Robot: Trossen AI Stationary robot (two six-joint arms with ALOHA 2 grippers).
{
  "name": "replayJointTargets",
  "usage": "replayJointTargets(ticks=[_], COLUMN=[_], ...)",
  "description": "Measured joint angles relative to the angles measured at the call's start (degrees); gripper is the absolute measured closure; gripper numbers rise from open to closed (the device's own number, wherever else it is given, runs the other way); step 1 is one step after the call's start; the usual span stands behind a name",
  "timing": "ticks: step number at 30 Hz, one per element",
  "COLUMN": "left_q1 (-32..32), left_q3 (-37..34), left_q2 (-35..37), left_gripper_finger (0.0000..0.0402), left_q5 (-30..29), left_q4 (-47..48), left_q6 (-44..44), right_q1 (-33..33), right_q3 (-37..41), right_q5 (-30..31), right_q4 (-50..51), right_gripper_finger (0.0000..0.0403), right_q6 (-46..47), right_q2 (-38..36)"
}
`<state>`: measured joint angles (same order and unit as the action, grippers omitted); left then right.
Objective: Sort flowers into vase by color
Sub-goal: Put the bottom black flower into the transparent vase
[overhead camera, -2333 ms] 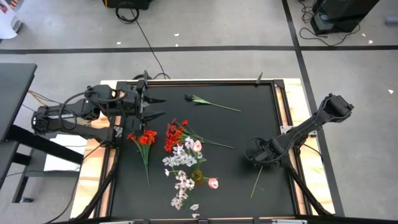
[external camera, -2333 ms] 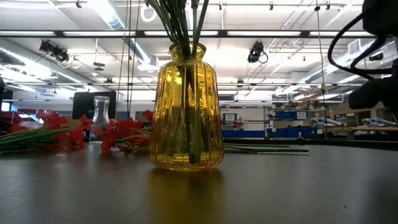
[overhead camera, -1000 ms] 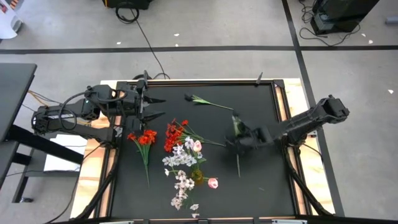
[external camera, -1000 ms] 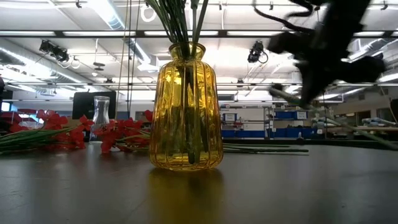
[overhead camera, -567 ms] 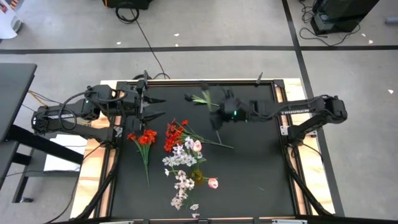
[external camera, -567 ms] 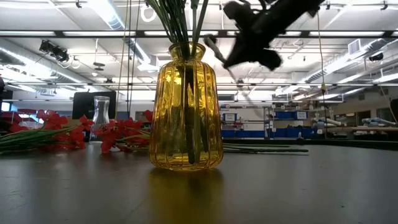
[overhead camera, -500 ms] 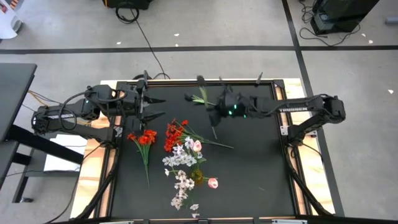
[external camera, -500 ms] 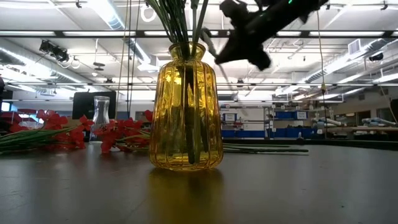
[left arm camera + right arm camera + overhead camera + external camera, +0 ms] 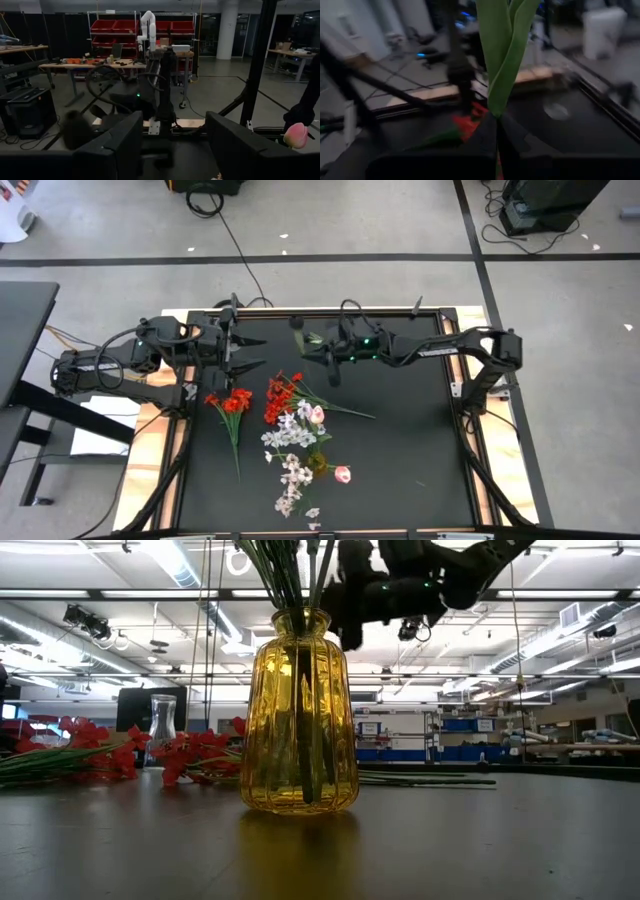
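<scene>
My right gripper is over the far middle of the table, shut on a green leafy stem that carries a dark blossom. In the low view it hovers high beside the top of the amber vase, which holds several green stems. From above, white-lilac sprays and pink tulips spread around that vase. Red flowers lie flat on the mat, and a second red cluster lies beside them. My left gripper waits open at the far left. My right gripper pinches the green stem just below its leaves between its two shut fingers. The fingers come about level from the table's right side and lie across the stem. The stem is lifted clear of the table, its bare end sticking out toward the near side.
A small clear vase stands far back behind the red flowers. Another green stem lies partly under my right arm. The black mat's right half is bare. A pink tulip shows in the left wrist view.
My right gripper has swung from the middle right of the table toward its far left, rising, and its wrist has rolled and tipped up to about level. It has shut on the green stem, carrying it clear of the table and turning it about.
</scene>
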<state>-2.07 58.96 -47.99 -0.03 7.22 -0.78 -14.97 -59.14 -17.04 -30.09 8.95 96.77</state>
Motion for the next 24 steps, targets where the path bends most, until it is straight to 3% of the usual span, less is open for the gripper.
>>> replayJointTargets(ticks=[4,15,24], left_q1=[0.0,0.0,0.0], left_q3=[0.0,0.0,0.0], left_q2=[0.0,0.0,0.0], left_gripper_finger=[0.018,0.018,0.018], left_q5=[0.0,0.0,0.0], left_q4=[0.0,0.0,0.0], left_q6=[0.0,0.0,0.0], right_q1=[2.1,3.1,2.0], right_q3=[-6.0,-32.3,-50.4], right_q5=[0.5,9.9,5.1], right_q4=[0.6,4.5,9.6], right_gripper_finger=[0.0392,0.0392,0.0392], right_q6=[-2.2,-6.1,-7.3], right_q2=[3.7,21.3,33.0])
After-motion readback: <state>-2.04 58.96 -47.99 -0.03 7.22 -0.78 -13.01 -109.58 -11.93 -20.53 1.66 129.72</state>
